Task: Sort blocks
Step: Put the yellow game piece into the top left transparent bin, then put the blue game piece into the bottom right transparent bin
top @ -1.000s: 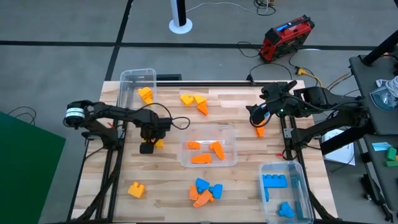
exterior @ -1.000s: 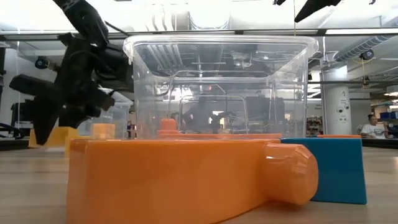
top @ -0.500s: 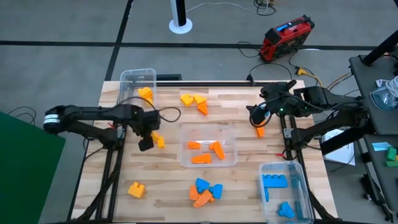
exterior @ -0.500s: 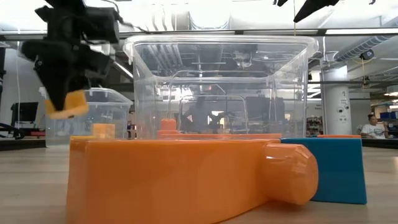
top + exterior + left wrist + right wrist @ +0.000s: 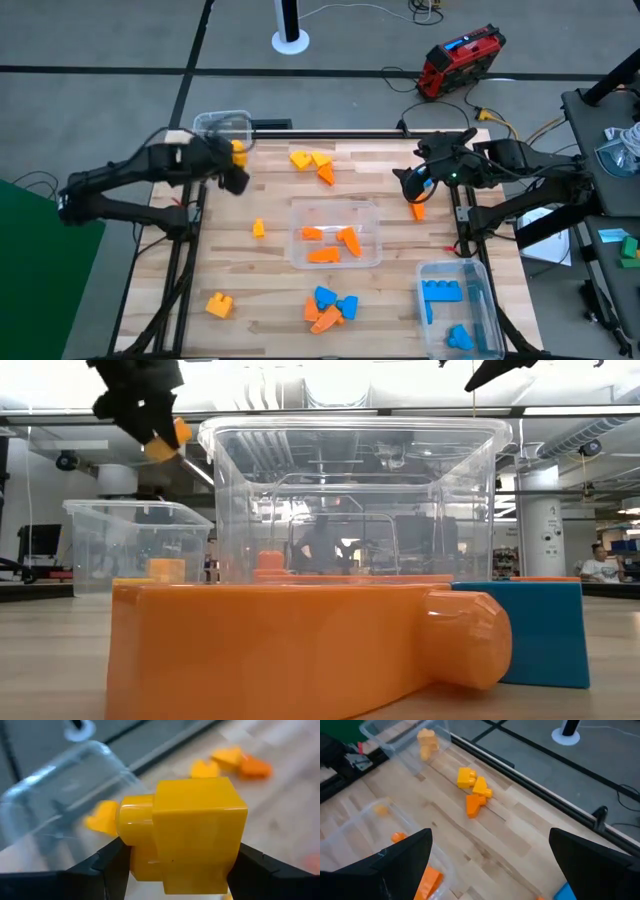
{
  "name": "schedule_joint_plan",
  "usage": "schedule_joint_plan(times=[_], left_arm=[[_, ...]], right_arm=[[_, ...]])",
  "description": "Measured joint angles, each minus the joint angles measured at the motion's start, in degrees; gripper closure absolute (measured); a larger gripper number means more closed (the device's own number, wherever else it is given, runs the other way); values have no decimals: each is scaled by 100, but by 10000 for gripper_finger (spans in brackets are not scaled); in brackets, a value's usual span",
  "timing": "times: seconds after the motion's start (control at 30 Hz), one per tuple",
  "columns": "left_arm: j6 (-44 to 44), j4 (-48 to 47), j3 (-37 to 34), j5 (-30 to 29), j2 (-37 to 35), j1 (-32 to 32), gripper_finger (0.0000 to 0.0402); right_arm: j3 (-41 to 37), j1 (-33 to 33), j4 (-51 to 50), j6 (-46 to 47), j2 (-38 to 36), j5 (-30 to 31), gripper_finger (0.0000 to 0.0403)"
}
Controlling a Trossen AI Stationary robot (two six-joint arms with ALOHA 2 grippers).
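Note:
My left gripper (image 5: pixel 232 177) hangs high beside the near right corner of a clear bin (image 5: pixel 222 130) at the table's far left, shut on a yellow block (image 5: pixel 192 832). The same block (image 5: pixel 166 438) shows under the fingers in the low view. More yellow blocks (image 5: pixel 236 150) lie in that bin. My right gripper (image 5: pixel 413 187) stands open at the far right, above a loose orange block (image 5: pixel 418 210), holding nothing. My left gripper pinches the yellow block by two opposite side faces (image 5: pixel 235 845), one dark finger (image 5: pixel 102 867) on each side. The block's round stud (image 5: pixel 132 820) sticks out sideways past the fingers. The block hangs lifted well clear of the table.
A clear bin (image 5: pixel 372 250) with orange blocks stands mid-table, and another (image 5: pixel 482 300) with blue blocks at the near right. Loose blocks: yellow and orange ones (image 5: pixel 312 163) at the far middle, a small yellow (image 5: pixel 258 228), a yellow (image 5: pixel 218 305) near left, a blue-orange heap (image 5: pixel 328 308).
My left gripper has risen from the table with the yellow block and swung toward the far left, up to the yellow bin. The block has gone from the tabletop to well above it. A second small yellow block stays where the gripper was.

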Motion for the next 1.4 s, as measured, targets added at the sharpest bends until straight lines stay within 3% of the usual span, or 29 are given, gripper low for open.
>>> schedule_joint_plan(times=[0.23, 0.5, 0.77, 0.97, 1.1, 1.27, 1.4], left_arm=[[281, -335, 218, -299, 244, 1325, 163], [627, -188, -384, 581, 547, 2686, 156], [935, -79, -325, 597, 788, 2788, 107], [937, -79, -182, 592, 802, 2788, 99], [832, -82, 92, 813, 775, 2777, 99], [499, -202, 589, 1372, 698, 2662, 99], [434, -238, 950, 1410, 591, 2423, 99]], right_arm=[[0, -111, 353, -375, 0, 2, 9], [0, -122, 508, -527, 0, -4, 9], [0, -122, 510, -623, 0, -10, 9], [0, -122, 698, -694, 0, -47, 9], [0, -204, 1668, -1475, 77, -89, 9], [0, -851, 3205, -2559, 368, -593, 9], [0, -1211, 4004, -3320, 684, -934, 9]])
